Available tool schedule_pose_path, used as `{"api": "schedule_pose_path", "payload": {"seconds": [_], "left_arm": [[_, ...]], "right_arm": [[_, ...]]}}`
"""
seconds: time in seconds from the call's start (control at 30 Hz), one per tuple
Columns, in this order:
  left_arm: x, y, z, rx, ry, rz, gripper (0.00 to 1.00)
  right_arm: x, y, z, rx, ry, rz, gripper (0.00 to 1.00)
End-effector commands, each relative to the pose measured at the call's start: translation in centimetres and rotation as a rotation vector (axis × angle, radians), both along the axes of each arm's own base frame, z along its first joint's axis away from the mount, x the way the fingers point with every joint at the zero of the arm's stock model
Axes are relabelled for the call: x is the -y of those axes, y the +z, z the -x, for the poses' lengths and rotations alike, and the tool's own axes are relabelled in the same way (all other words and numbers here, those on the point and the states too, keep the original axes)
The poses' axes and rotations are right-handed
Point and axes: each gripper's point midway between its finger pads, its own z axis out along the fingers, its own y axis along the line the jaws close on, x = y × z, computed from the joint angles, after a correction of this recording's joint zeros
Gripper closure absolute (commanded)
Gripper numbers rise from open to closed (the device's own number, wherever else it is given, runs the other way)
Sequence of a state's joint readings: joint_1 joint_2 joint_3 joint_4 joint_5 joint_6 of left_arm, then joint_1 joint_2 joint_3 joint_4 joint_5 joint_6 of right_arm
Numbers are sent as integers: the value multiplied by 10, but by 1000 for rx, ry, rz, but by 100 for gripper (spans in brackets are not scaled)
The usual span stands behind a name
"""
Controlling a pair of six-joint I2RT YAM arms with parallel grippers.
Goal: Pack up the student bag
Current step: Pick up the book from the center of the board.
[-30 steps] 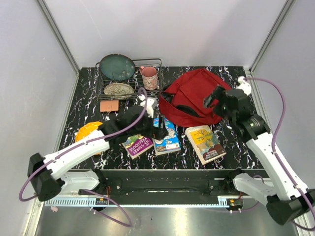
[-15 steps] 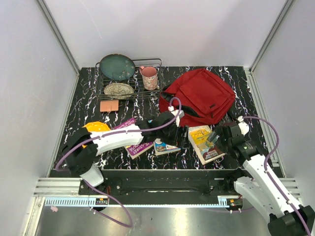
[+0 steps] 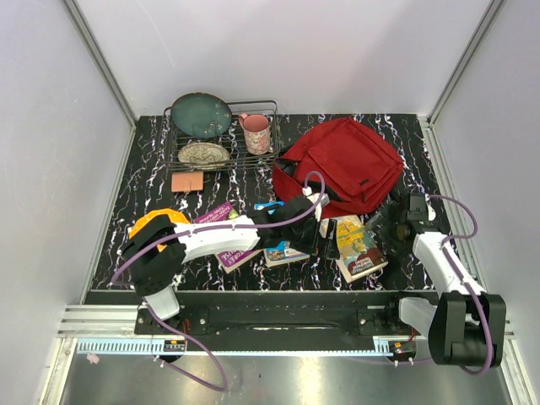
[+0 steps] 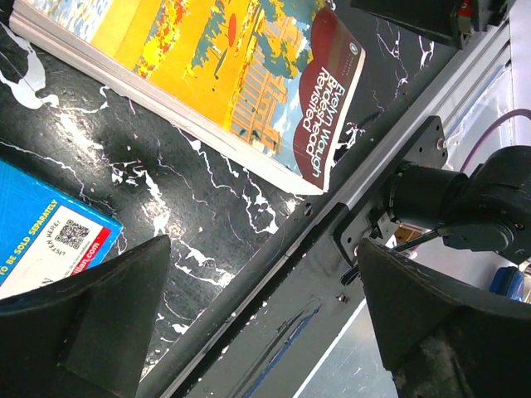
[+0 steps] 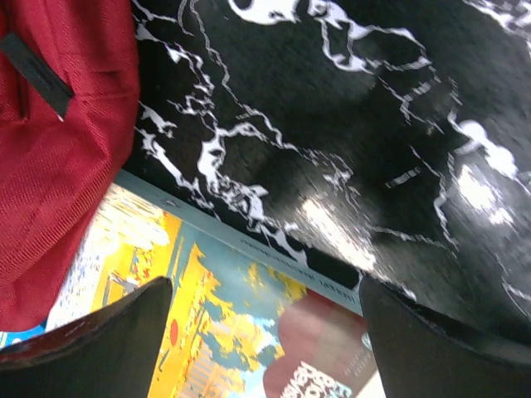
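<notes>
Bag (image 3: 346, 173): just beyond both pincers, nothing seen packed.
Left pincer (image 4: 264, 249): spread wide, empty, between blue book (image 4: 41, 240) and yellow book (image 4: 232, 75).
Right pincer (image 5: 265, 286): spread wide, empty, over yellow book's edge.
Purple book (image 3: 238, 256): behind left pincer.
Judged barely begun; all three books left to pack.

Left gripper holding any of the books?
No: the left gripper stands open and empty, the yellow-covered paperback book lying flat on the black marbled table beyond it.
</notes>
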State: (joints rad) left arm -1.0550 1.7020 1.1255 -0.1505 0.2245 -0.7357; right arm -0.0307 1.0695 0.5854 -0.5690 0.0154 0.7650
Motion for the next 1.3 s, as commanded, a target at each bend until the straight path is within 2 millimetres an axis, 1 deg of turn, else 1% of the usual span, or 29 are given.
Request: {"api": "schedule_pose_path", "payload": {"seconds": [0.0, 0.07, 0.1, 0.17, 0.2, 0.27, 0.37, 0.5, 0.57, 0.6, 0.67, 0.7, 0.8, 0.87, 0.9, 0.93, 0.97, 1.0, 1.03, 1.07, 1.1, 1.13, 1.17, 1.2, 1.23, 1.27], "left_arm": [[19, 10, -5, 23, 0, 67, 1], [21, 6, -6, 21, 2, 63, 1], [22, 1, -6, 13, 2, 54, 1], [24, -3, -7, 8, 1, 50, 1], [25, -9, -8, 0, 4, 41, 1], [28, -16, -8, -14, 7, 37, 1], [31, -28, -8, -36, 14, 23, 2], [32, -35, -7, -51, 15, 15, 2], [32, -38, -7, -55, 17, 11, 2], [32, -39, -6, -57, 15, 12, 4], [32, -38, -6, -61, 16, 19, 6], [32, -37, -5, -60, 15, 23, 7], [34, -31, -6, -52, 9, 38, 9], [35, -28, -6, -48, 3, 41, 10], [35, -27, -6, -47, 0, 42, 10], [35, -26, -6, -47, -2, 43, 12], [35, -25, -6, -44, -4, 42, 12], [34, -25, -7, -41, 1, 40, 12], [34, -25, -6, -40, 0, 40, 14], [35, -23, -6, -37, -2, 44, 16], [35, -22, -6, -36, -2, 46, 16], [35, -20, -6, -36, -6, 49, 18], [37, -17, -6, -37, -13, 59, 23], [38, -15, -5, -35, -20, 65, 24], [39, -13, -4, -36, -26, 74, 26], [43, -8, -2, -40, -44, 95, 31]], "right_arm": [[-18, 1, -17, 86, 150, -78, 0], [-26, -2, -15, 88, 168, -116, 0], [-27, -8, -8, 71, 164, -126, 0], [-26, -9, -5, 75, 139, -130, 0], [-28, -10, -1, 70, 138, -141, 0], [-34, -5, 0, 85, 131, -181, 0], [-44, -6, 5, 89, 143, -235, 0], [-55, -11, 20, 71, 179, -292, 2], [-62, -7, 25, 80, 194, -333, 3], [-65, -5, 28, 96, 200, -345, 3], [-68, 1, 33, 104, 207, -366, 4], [-69, 8, 33, 137, 210, -366, 4], [-69, 19, 33, 172, 197, -369, 4], [-63, 19, 34, 156, 177, -340, 3], [-56, 22, 29, 158, 155, -297, 2], [-52, 20, 29, 143, 151, -271, 1], [-47, 22, 25, 146, 139, -247, 1], [-41, 15, 24, 117, 119, -220, 0], [-40, 13, 20, 114, 120, -211, 0], [-40, 10, 18, 103, 119, -210, 0], [-42, 3, 18, 66, 124, -225, 0], [-43, 1, 17, 52, 137, -232, 0], [-46, 2, 14, 46, 152, -243, 0], [-51, -1, 15, 27, 168, -276, 0], [-54, -1, 9, 51, 179, -288, 0], [-56, -6, 12, 43, 177, -303, 1]]}}
